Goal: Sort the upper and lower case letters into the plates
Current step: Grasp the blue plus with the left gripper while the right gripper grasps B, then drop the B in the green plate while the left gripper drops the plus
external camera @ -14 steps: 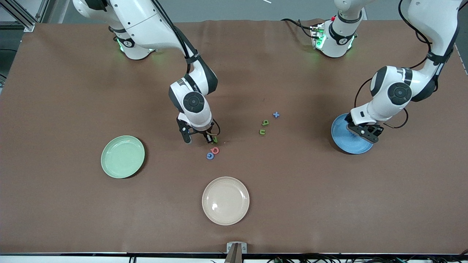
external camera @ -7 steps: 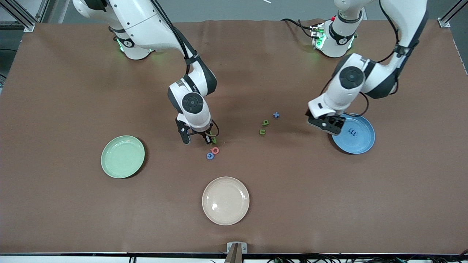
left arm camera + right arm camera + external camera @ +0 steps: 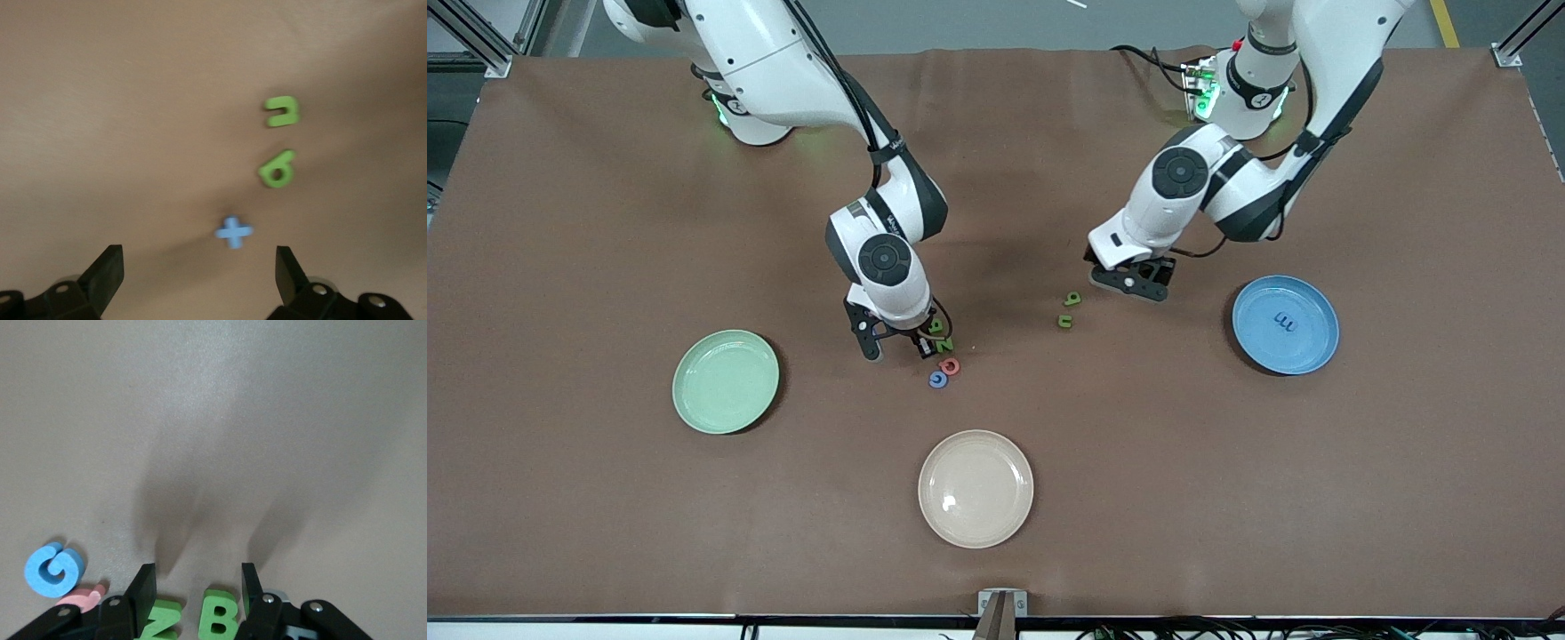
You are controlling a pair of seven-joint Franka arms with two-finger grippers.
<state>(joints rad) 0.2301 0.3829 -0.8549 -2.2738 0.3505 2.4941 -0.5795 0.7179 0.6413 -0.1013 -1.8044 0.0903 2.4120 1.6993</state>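
Front view. The right claw [image 3: 893,342] stands low at a cluster of letters slightly toward the right arm's end of the bench [image 3: 587,231] from the cream plate [image 3: 975,488] and farther from the camera than it: a green Z [image 3: 945,344], a red letter [image 3: 950,365] and a blue G [image 3: 937,380]. The left claw [image 3: 1129,283] hovers just beside a green a [image 3: 1072,300] and a green u [image 3: 1065,321]. The blue plate [image 3: 1307,352] holds 1 blue m [image 3: 1285,321]; the mint plate [image 3: 694,400] holds nothing. Judgement: for a clean pick, each claw should centre on 1 piece only and close across its thin edges without nudging neighbours.

Left wrist view. The left claw [image 3: 200,277] stands wide apart over a blue plus-shaped piece [image 3: 233,232], with the green a [image 3: 277,169] and u [image 3: 283,111] close by it. Judgement: descend straight so the piece stays midway.

Right wrist view. The right claw [image 3: 197,587] has its jaws apart, gripping nothing, the green Z [image 3: 159,622] and a green B [image 3: 217,617] at its tips, the blue G [image 3: 52,569] and red letter [image 3: 83,595] beside them.

Change from earlier. 1.0 s ago the left claw was over the blue plate, covering its middle; it has since travelled to the plus, leaving the m visible in the plate. The right claw has shifted slightly toward the mint plate, uncovering more of the Z.
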